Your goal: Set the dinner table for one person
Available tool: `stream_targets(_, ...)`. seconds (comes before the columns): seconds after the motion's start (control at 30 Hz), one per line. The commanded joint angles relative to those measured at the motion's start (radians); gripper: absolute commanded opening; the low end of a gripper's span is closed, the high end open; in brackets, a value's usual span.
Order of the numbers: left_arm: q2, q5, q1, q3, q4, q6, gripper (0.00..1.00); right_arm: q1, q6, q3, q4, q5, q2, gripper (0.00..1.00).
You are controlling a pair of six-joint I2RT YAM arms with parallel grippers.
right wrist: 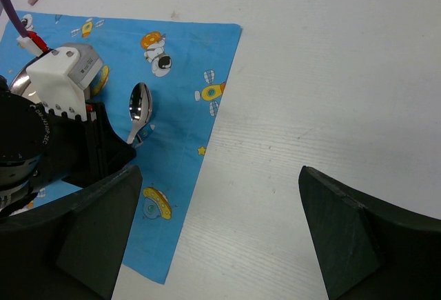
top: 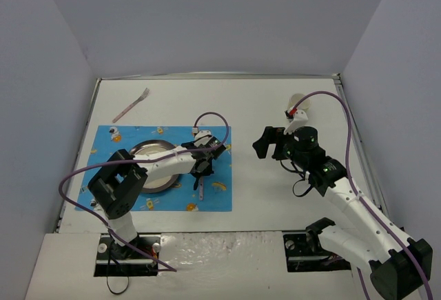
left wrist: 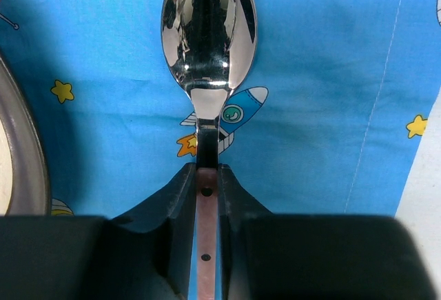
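A spoon [left wrist: 209,31] with a shiny bowl and a pinkish handle lies along the blue cartoon-printed mat [left wrist: 331,72], right of the metal plate [top: 153,156]. My left gripper [left wrist: 207,172] is shut on the spoon's handle, low over the mat [top: 124,141]. Its handle end [top: 200,190] sticks out toward the near edge. My right gripper [right wrist: 217,234] hangs open over the bare white dinner table [right wrist: 331,72], just right of the mat's edge, with nothing between its fingers [right wrist: 89,238]. The right wrist view also shows the spoon [right wrist: 140,102] and my left gripper [right wrist: 103,150].
A fork [top: 131,105] with a pink handle lies on the table beyond the mat's far left corner. A pale round object [top: 300,99], partly hidden by the right arm, stands at the far right. Grey walls enclose the table on three sides.
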Motion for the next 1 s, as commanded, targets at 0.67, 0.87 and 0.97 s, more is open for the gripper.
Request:
stream_targets(0.67,-0.347,0.048,0.264,0.200,-0.069,0.493,0.81,-0.004,-0.014,0.024,0.049,-0.047,-0.017,0.94)
stream_targets(0.87,-0.237,0.222,0.611,0.370,-0.065,0.761,0.95,-0.002,-0.051,0.001,0.079,-0.089,-0.012,0.96)
stream_targets(0.97,-0.109,0.300,0.721,0.473,-0.038,0.814,0.97,-0.002,-0.064,-0.015,0.116,-0.127,-0.015,0.99)
